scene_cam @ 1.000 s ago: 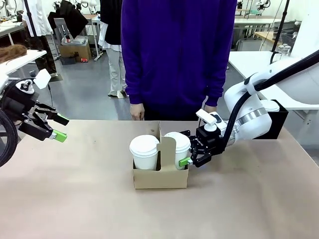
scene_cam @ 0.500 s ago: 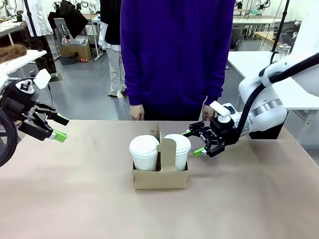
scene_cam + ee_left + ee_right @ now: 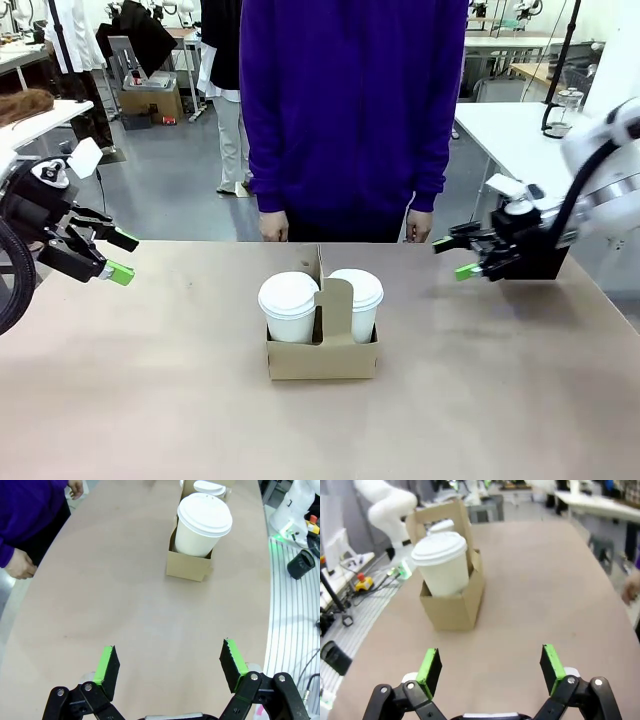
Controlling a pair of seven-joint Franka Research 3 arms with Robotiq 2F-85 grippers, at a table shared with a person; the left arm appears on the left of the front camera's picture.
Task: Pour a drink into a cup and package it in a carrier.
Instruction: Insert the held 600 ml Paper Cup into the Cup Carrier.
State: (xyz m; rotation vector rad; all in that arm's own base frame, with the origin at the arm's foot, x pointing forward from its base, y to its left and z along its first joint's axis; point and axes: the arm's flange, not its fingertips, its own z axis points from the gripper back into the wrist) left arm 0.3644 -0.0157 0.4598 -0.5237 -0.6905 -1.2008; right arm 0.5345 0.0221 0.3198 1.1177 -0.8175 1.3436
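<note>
The carrier [image 3: 322,345] sits on the table [image 3: 150,400] about midway between my two grippers, with two lidded cups in its slots, one on each side of the upright handle. The left cup [image 3: 289,306] and the right cup [image 3: 356,300] both stand upright, their white lids above the cardboard walls.

My right gripper [image 3: 455,257] hangs over the far right part of the table, well apart from the carrier, jaws spread wide and holding nothing. Along its own fingers, the green pads [image 3: 430,666] stand apart over bare tabletop, and the carrier [image 3: 454,602] lies ahead and a little to the left, beyond the fingertips, with one cup [image 3: 442,564] facing me in the near slot.

My left gripper [image 3: 112,256] hovers at the far left edge of the table, also well away from the carrier, jaws open and empty. From that wrist, its pads [image 3: 108,664] frame bare table, and the carrier [image 3: 190,564] lies far ahead and slightly right, the nearer cup [image 3: 204,525] in front.

A person [image 3: 350,110] in a purple top stands at the far side, hands down by the table edge.
</note>
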